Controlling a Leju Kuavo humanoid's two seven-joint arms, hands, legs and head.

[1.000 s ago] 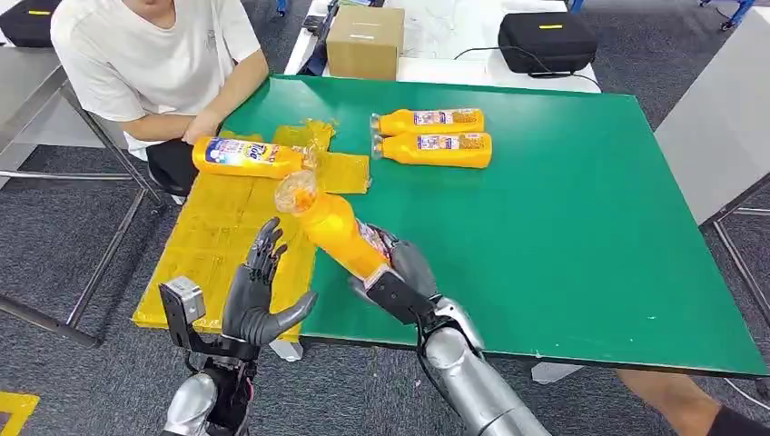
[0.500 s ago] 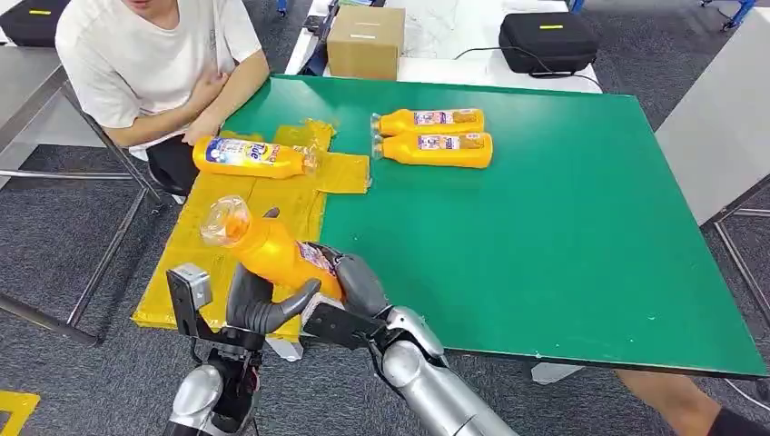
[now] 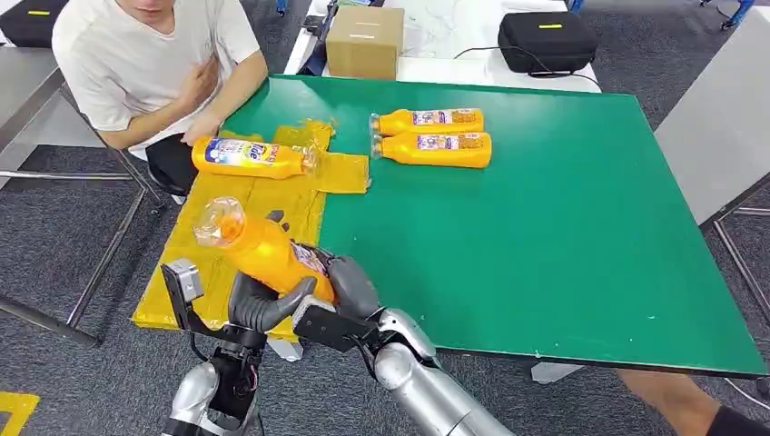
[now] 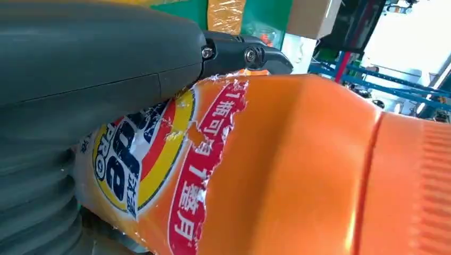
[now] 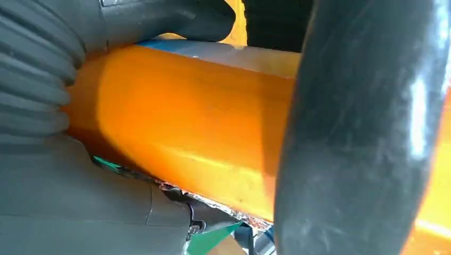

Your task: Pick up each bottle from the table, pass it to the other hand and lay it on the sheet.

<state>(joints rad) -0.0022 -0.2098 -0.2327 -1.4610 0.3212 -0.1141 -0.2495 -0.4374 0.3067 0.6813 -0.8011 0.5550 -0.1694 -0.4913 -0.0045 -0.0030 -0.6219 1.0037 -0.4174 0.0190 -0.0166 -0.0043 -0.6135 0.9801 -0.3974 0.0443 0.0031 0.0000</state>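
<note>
In the head view the right robot hand (image 3: 343,289) grips the base end of an orange bottle (image 3: 263,250) held tilted over the yellow sheet (image 3: 218,238) at the near left corner of the green table (image 3: 545,227), while the left robot hand (image 3: 259,304) cups it from below, thumb against its side — a second bottle (image 3: 250,157) lies on the sheet and two more bottles (image 3: 431,136) lie side by side on the table. The left wrist view shows the left robot hand's palm side and a finger along the bottle's torn label (image 4: 159,164); in the right wrist view the right robot hand's fingers (image 5: 361,138) wrap around the orange body — closed on it.
</note>
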